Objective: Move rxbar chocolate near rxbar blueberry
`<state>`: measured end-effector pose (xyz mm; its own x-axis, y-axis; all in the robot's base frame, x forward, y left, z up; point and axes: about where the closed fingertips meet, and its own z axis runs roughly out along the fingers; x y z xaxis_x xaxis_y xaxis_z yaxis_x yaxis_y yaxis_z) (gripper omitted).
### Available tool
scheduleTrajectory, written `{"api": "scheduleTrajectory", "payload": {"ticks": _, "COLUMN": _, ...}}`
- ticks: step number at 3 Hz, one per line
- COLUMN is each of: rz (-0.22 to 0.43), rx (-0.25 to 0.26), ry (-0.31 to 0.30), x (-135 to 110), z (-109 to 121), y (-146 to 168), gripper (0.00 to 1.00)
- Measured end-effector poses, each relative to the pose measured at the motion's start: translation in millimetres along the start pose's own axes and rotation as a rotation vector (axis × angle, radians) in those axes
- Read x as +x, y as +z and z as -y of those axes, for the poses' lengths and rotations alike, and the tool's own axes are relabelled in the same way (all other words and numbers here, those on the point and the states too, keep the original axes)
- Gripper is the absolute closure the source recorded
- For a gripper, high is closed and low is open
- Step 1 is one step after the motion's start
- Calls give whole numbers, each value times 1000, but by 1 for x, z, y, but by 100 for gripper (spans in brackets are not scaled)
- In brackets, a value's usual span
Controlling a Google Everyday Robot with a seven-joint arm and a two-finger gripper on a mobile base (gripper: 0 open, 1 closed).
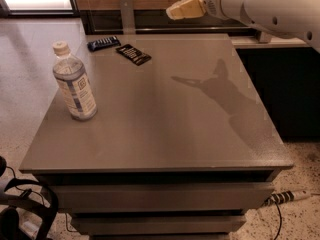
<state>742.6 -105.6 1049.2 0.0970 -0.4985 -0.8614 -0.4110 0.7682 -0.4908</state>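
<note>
The rxbar chocolate (133, 54), a flat black bar with white lettering, lies on the grey table (165, 124) near its far left corner. The rxbar blueberry (103, 43), a dark blue bar, lies just beyond it to the left, close to the table's back edge; a small gap separates the two. My gripper (172, 11) is raised above the table's back edge, right of both bars and well apart from them, with its pale fingers (186, 7) pointing left. It holds nothing.
A clear water bottle (74, 82) with a white cap stands upright on the left side of the table. A dark counter (280, 79) sits to the right. A power strip (287, 197) and cables lie on the floor.
</note>
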Motion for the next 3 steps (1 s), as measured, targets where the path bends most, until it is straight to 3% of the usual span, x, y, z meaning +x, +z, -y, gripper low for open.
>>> {"api": "scheduleTrajectory", "payload": {"ticks": 3, "rz": -26, "rx": 116, "ry": 113, "x": 30, "z": 49, "y": -42, "gripper": 0}}
